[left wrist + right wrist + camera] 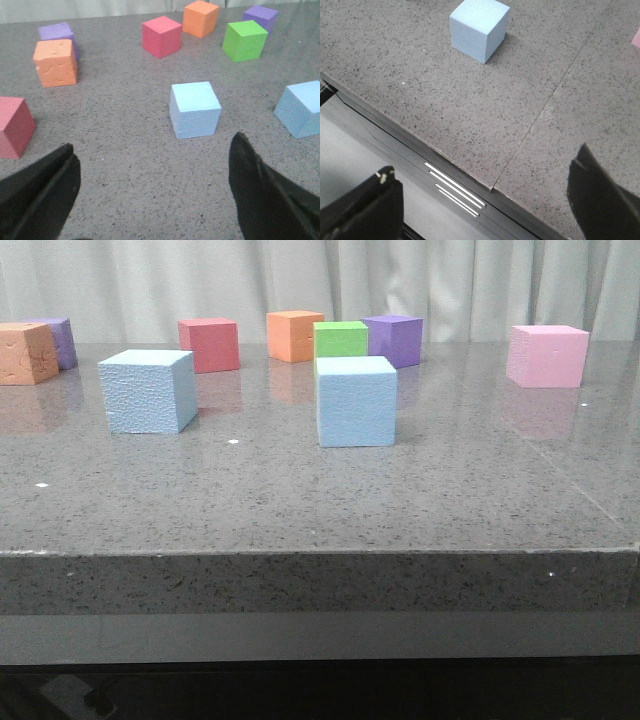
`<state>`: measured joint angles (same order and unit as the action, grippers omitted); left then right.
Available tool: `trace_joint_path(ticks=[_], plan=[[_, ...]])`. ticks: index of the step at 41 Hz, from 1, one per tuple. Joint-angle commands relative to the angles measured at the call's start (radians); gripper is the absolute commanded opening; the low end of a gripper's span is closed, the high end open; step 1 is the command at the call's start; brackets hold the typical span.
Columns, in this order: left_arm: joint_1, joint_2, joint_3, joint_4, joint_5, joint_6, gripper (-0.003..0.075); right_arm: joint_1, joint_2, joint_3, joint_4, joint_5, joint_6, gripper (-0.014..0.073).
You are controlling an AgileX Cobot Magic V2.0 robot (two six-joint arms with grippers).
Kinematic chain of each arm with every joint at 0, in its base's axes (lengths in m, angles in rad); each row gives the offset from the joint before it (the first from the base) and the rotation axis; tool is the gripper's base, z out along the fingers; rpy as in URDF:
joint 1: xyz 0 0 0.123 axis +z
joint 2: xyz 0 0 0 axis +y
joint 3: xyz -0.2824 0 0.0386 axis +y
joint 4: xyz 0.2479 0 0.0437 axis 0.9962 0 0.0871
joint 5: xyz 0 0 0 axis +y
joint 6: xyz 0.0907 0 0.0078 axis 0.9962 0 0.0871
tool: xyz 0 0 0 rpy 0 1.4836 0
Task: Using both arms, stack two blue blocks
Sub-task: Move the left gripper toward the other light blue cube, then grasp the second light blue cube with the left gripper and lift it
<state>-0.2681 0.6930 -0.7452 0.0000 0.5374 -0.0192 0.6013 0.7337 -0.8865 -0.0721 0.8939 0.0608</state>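
Two pale blue blocks stand apart on the grey table: one to the left [148,390], one near the middle [356,400]. Neither gripper shows in the front view. In the left wrist view my left gripper [153,142] is open and empty, well above the table. One blue block [195,109] lies a short way ahead of its fingertips and the other [302,107] is off to the side. My right gripper [485,160] is open and empty over the table's front edge [470,175], with a blue block [479,29] well ahead of it.
Other cubes stand along the back of the table: orange [25,353], purple [58,340], red [209,345], orange [294,335], green [340,340], purple [393,340] and pink [546,355]. Another red cube [15,127] sits beside my left gripper's finger.
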Motion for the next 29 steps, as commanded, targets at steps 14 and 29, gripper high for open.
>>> trace_joint_path(ticks=[14,29], plan=[[-0.099,0.381,-0.228,-0.005,-0.183,0.001,0.0599,-0.006,-0.004,-0.021,-0.001,-0.06,-0.01,0.0664],[-0.144,0.687,-0.456,-0.005,-0.113,0.001,0.0599,-0.006,-0.004,-0.021,-0.001,-0.06,-0.01,0.0664]])
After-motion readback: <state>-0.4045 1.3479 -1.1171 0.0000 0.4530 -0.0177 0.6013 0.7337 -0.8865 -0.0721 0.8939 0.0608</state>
